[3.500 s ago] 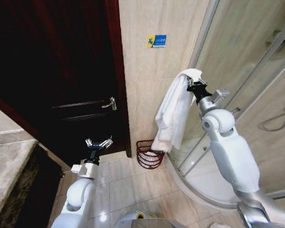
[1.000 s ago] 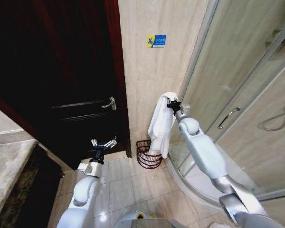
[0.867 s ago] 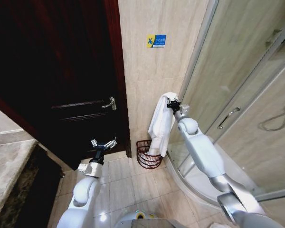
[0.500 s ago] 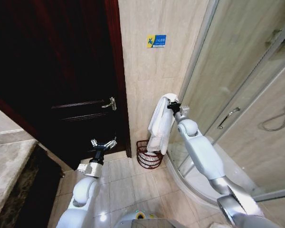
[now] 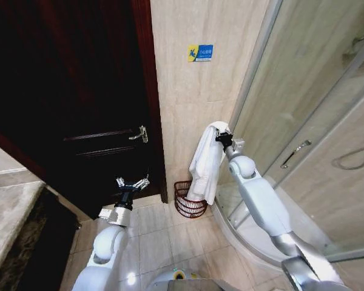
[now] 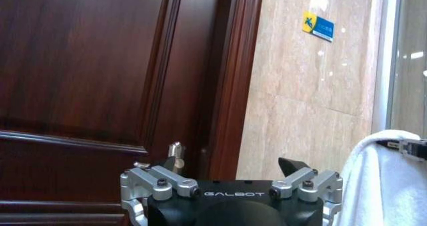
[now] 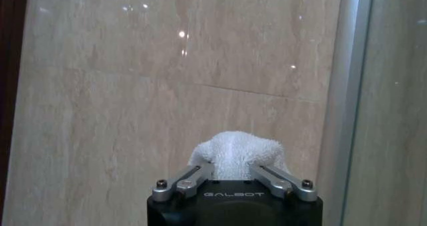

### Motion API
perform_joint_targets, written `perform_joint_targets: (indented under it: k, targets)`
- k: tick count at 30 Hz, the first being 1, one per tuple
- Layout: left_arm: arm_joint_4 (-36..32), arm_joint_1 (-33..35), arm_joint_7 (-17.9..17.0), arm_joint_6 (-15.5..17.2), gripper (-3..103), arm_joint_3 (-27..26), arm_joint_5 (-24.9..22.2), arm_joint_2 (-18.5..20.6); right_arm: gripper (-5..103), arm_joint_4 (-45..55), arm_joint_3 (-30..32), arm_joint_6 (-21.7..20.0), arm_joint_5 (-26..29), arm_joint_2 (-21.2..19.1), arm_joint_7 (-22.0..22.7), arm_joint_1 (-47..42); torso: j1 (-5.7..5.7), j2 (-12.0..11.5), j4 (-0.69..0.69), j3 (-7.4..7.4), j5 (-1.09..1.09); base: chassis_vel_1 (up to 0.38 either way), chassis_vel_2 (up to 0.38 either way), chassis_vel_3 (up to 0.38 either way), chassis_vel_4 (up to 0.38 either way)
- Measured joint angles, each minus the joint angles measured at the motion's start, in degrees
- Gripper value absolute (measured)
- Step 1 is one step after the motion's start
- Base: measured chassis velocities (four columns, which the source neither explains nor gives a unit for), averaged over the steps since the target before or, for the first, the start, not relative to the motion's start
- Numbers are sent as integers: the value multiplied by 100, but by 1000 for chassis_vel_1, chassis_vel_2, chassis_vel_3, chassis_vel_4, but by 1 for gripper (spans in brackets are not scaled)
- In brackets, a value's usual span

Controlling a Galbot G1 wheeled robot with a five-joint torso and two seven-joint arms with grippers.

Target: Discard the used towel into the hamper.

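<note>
My right gripper pinches the limp white terry towel high over the dark reddish-brown open-weave hamper directly below (left gripper spread open, empty, idle), so I reckon lowering and releasing comes next.

From my head camera I saw the right gripper raised in front of the beige tiled wall, its fingers pinched on the top fold of a white towel. The cloth hung straight down from that grip, and its lower end reached the rim of the hamper, which stood on the floor tiles below the gripper, in the corner by the wall. A glass shower enclosure rose just beside the gripper on its right. My left gripper sat well apart, lower and to the left, fingers spread, before the dark wooden door. I counted 1 blue sign above the right gripper.
</note>
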Motion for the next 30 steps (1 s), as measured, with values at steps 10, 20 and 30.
perform_joint_targets:
  k: [10, 20, 30]
  targets:
    - [-5, -10, -3, 27, 100, 28, 70, -27, 7, 461, 273, 4, 93, -209, 44, -637, -5, 1, -2, -1, -2, 0, 0, 0, 0]
    - [51, -31, 20, -2, 100, 41, 37, -29, 7, 578, 335, 5, 160, -203, 27, -845, -3, 1, -2, -1, -3, 0, 0, 0, 0]
    - [81, -33, 47, -43, 100, -22, -63, 10, 7, 600, 256, 2, 153, -174, 3, -794, -5, 2, -1, -1, -2, -10, 9, 12, -7]
